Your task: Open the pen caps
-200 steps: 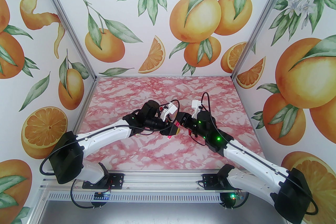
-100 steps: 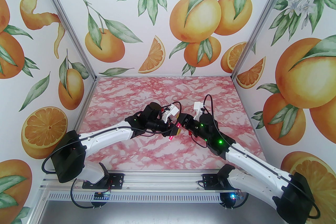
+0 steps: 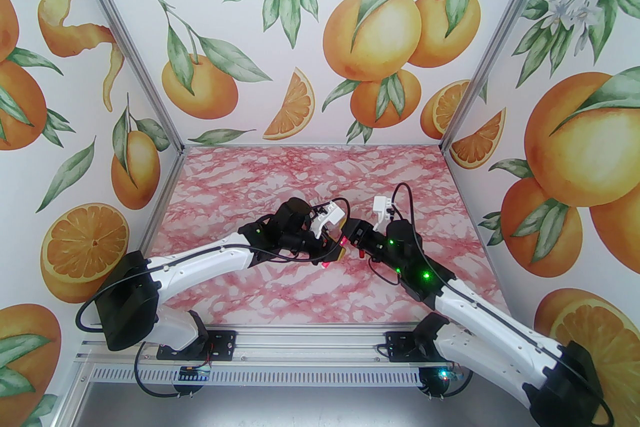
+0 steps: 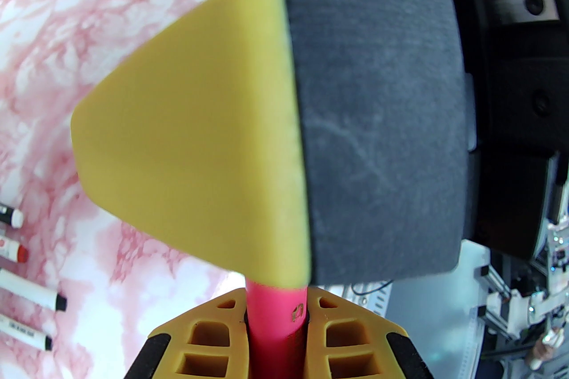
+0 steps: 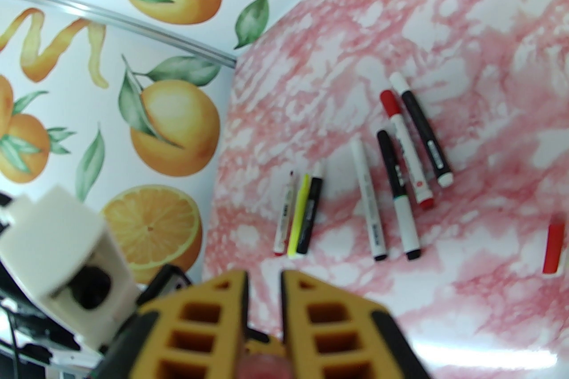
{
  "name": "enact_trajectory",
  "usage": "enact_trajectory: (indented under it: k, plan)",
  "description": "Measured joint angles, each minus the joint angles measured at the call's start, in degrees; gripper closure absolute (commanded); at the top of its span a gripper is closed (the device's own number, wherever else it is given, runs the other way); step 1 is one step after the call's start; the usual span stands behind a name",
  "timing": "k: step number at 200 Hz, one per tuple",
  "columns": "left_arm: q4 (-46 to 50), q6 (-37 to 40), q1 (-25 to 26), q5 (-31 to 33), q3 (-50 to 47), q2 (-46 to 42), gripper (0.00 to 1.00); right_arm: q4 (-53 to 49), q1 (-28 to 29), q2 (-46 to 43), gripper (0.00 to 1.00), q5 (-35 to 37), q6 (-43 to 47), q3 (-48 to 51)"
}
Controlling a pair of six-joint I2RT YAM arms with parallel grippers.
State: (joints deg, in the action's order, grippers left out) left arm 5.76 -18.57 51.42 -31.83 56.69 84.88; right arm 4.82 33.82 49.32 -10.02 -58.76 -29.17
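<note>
- Pink plastic marker [image 4: 274, 324], slim, sits clamped between the yellow fingers of the left end effector [image 4: 275, 308], its barrel pointing away from the camera.
- Its far end vanishes behind a big, blurred yellow-and-black finger [image 4: 355, 110] of the right end effector [image 5: 264, 279]. Whether that end is capped or bare, I cannot tell.
- On the right wrist view those jaws are drawn nearly together, gripping that same marker, a pink blur cut by the bottom edge.
- From above, both end effectors meet nose to nose over the middle of the pink-marbled counter [image 3: 250, 295], and the grip is tiny there.
- Loose markers [image 5: 369, 199] lie in a ragged row on the counter with stubby plastic pen caps [image 5: 390, 101] in red, black and white on their ends. Caps and bare tips are hard to tell apart.
- One red pen cap [image 5: 554, 248] lies alone, well apart to the right of the row.
- On the left wrist view, four marker ends are cut off at the left edge.
</note>
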Motion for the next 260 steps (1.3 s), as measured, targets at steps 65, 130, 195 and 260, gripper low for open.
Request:
enact_trajectory:
  k: [65,130,195,260]
  plan:
    - [0.0,2.4,0.0,-1.4,1.1,0.2,0.95,-0.8,-2.1,-2.5,0.86,-3.6,4.1,0.0]
    - [-2.4,0.1,1.1,1.8,0.7,0.4,0.98,-0.9,-2.3,-2.6,0.86,-1.5,5.4,-0.1]
    - [-3.3,-2.4,5.4,12.4,1.5,2.5,0.99,-4.3,-2.8,-1.3,0.87,2.5,5.3,-0.9]
    - [-2.3,-0.7,5.6,13.4,3.5,3.1,1.0,-5.1,-6.8,-1.2,0.87,-3.2,6.1,-2.2]
